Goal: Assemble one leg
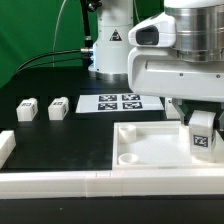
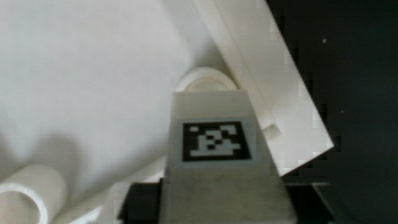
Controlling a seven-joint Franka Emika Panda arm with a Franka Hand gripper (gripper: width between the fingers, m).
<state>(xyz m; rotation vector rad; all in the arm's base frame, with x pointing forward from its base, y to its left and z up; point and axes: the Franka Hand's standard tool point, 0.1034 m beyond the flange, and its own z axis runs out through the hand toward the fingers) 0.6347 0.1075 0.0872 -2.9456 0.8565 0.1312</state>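
Observation:
My gripper (image 1: 203,128) is shut on a leg (image 1: 203,136), a small white block with a black-and-white tag, and holds it upright over the near right corner of the large white square tray-like part (image 1: 150,152). In the wrist view the leg (image 2: 217,140) stands between my jaws (image 2: 217,205), its tip close to a round corner socket (image 2: 210,80) beside the part's raised rim (image 2: 267,80). Two more legs (image 1: 26,109) (image 1: 58,107) lie on the black table at the exterior view's left.
The marker board (image 1: 118,103) lies behind the tray-like part. A white wall (image 1: 60,183) runs along the front, with a short white piece (image 1: 5,148) at the left. The arm's base (image 1: 108,50) stands at the back.

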